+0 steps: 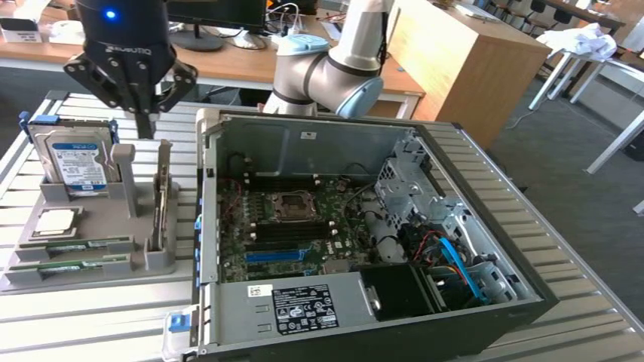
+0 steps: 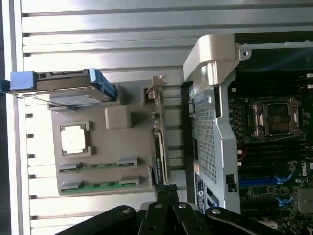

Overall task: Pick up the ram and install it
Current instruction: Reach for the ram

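Table (image 1: 589, 249): I see a slatted metal top that carries everything here.
Computer case (image 1: 302, 143): it lies open just beside the grey holder, on the exterior view's right of it, with the motherboard exposed.
Arm (image 1: 332, 72): its silver and blue joints rise behind the case, beyond the holder.
Grey holder (image 1: 90, 285): this tray of parts is my landmark.
Claw (image 1: 151, 119): it hangs above the holder's case-side half, over the upright board. Its fingers look pinched together with nothing between them.
Hard drive (image 1: 78, 162): blue-labelled, it stands upright at the holder's back corner.
Upright board (image 1: 159, 204): it stands on edge in the holder's slot nearest the case. I cannot tell what it is.
First ram stick (image 1: 75, 245): green, it lies flat in a groove near the holder's front.
Second ram stick (image 1: 69, 265): it lies flat in the next groove, at the holder's front edge, well apart from the claw.
Processor (image 1: 56, 221): a square silver chip, it sits in the holder between the drive and the ram.
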Tool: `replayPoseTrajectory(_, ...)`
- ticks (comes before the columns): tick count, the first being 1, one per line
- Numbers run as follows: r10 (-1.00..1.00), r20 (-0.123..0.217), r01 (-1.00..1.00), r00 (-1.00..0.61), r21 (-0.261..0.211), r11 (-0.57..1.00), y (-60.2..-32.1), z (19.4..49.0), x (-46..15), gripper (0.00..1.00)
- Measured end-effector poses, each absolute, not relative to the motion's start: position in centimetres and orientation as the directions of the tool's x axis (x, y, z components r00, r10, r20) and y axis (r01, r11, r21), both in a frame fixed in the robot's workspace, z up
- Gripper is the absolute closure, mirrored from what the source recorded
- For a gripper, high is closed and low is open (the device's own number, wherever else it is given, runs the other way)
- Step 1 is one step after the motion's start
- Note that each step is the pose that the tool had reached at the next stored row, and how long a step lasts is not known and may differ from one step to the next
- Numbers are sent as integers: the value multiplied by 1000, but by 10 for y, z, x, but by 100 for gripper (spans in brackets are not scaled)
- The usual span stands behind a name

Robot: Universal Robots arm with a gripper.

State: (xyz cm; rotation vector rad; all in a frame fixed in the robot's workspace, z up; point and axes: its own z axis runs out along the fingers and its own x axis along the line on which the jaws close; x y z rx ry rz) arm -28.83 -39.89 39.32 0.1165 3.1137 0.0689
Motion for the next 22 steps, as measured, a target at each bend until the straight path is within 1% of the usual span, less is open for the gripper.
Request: replayPoseTrajectory(22,75,-23,74,-997,45,996,-399,393,-341,90)
